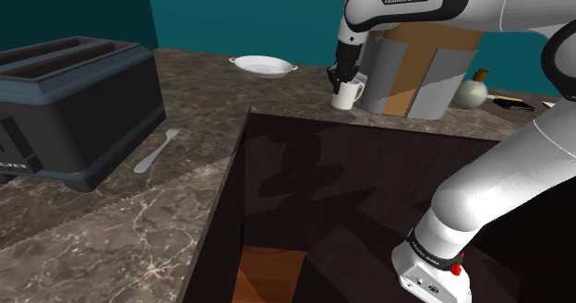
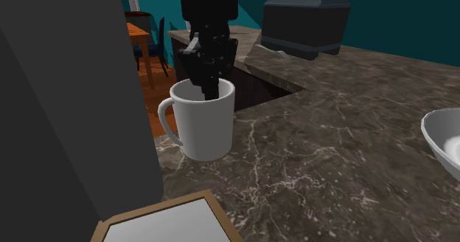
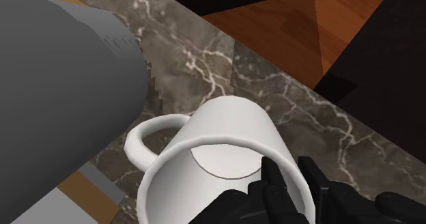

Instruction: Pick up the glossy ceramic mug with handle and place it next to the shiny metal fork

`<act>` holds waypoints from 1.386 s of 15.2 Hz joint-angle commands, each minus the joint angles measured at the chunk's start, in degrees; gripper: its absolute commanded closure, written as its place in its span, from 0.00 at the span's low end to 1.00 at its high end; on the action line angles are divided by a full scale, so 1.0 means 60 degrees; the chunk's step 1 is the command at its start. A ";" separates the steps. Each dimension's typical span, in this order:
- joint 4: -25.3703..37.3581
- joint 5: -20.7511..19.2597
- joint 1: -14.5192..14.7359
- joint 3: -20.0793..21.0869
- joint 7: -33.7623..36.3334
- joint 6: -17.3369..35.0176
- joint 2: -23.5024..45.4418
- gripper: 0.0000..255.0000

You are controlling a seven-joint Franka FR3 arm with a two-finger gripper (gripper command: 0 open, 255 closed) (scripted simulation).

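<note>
Counter (image 2: 332, 130), mug (image 2: 210, 130) w/ gripper (image 2: 208, 91) half-hidden inside

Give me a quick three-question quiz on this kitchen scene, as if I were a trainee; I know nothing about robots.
1. True or false: the white mug lies on its side on the marbled counter.
2. Where is the fork? A) on the counter beside the dark toaster; B) inside the mug; C) on top of the toaster.
3. Fill in: one finger of the pincer is inside the mug, the other is ____ its wall.
Key: 1 false, it stands upright; 2 A; 3 outside.
</note>
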 commanded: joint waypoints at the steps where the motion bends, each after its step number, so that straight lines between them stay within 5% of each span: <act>1: 0.0000 0.0000 0.0000 0.0000 0.0000 0.0000 0.0000 1.00; 7: -0.0001 0.0000 0.0000 0.0000 0.0000 0.0002 0.0000 1.00; 21: 0.2057 0.0014 0.0000 0.0013 -0.0079 -0.1803 0.0251 1.00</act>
